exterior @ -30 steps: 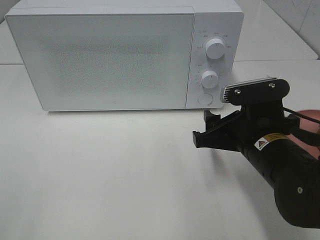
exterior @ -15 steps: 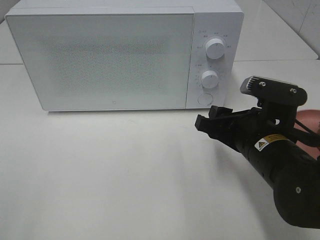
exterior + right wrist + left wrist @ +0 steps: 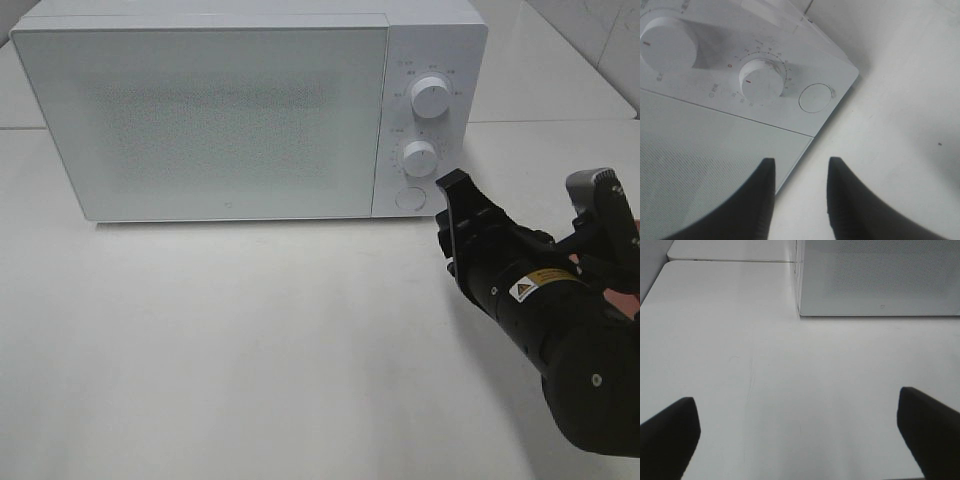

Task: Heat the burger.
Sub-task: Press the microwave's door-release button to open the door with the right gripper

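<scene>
While the white table [image 3: 230,360] fills most of the high view, a white microwave [image 3: 230,110] stands at its far side with its front facing the camera. Its speckled grey door [image 3: 200,120] is shut and covers most of that front. The control panel [image 3: 428,120] runs down the right of the door.

From the lower right corner of the high view the black right arm [image 3: 560,340] reaches up toward the panel, and its grey wrist camera [image 3: 600,195] sits near the frame's edge. Behind the arm, at that same edge, a sliver of pink [image 3: 630,300] shows; what it belongs to cannot be told. The burger cannot be made out in any view, so its place cannot be told.

On the panel the upper knob [image 3: 430,97] sits above the lower knob [image 3: 420,158], and a round button [image 3: 408,198] lies below both.

The right gripper [image 3: 450,190] hovers just beside the panel's lower right corner, near the button. In its wrist view its two black fingers [image 3: 757,200] stand a narrow gap apart with nothing between them, pointing toward the door's lower corner.

The left gripper [image 3: 795,405] shows only in its own view: jaws spread wide over bare table, holding nothing, and the microwave's left front corner lies ahead.
</scene>
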Controlling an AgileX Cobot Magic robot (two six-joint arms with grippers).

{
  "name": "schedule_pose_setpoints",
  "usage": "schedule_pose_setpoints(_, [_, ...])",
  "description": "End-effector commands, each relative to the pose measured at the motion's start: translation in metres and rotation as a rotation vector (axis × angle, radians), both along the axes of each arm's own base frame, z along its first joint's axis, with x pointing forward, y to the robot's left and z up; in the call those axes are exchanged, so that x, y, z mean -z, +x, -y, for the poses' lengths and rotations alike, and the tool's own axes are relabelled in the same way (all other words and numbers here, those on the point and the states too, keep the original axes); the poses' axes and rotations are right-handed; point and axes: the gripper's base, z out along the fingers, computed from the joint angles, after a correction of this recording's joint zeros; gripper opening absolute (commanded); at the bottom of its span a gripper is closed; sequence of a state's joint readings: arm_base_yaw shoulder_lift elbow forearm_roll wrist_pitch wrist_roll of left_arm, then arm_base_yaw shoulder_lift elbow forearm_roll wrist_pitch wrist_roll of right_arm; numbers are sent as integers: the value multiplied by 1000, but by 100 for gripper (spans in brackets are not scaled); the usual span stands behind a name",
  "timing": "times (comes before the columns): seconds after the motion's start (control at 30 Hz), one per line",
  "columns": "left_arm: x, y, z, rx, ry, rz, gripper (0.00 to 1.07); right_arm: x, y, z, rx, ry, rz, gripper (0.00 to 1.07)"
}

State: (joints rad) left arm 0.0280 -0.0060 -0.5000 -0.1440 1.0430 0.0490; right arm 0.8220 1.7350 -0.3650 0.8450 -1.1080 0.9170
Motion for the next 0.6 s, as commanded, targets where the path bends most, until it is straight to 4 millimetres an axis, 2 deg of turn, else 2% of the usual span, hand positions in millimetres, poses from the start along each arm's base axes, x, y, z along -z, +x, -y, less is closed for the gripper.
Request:
schedule_pose_setpoints(0.03, [0,0,1,0,-11,11,100,-2,2,-3,52,153,0,22])
schedule_pose_setpoints(0.07, [0,0,1,0,-11,11,100,-2,2,-3,52,153,0,22])
schedule_pose_setpoints(0.13, [0,0,1,0,-11,11,100,-2,2,-2,90,244,-7,14])
schedule_pose_setpoints(0.17, [0,0,1,0,-11,11,100,-2,2,-2,90,244,-7,14])
schedule_pose_setpoints(0.23, [0,0,1,0,-11,11,100,-2,2,-2,105,287,-13,5])
schedule_pose_setpoints(0.3, [0,0,1,0,-11,11,100,-2,2,-2,108,295,-15,1])
schedule_pose_setpoints(0.6, [0,0,1,0,-11,11,100,0,3,-1,139,321,-40,0])
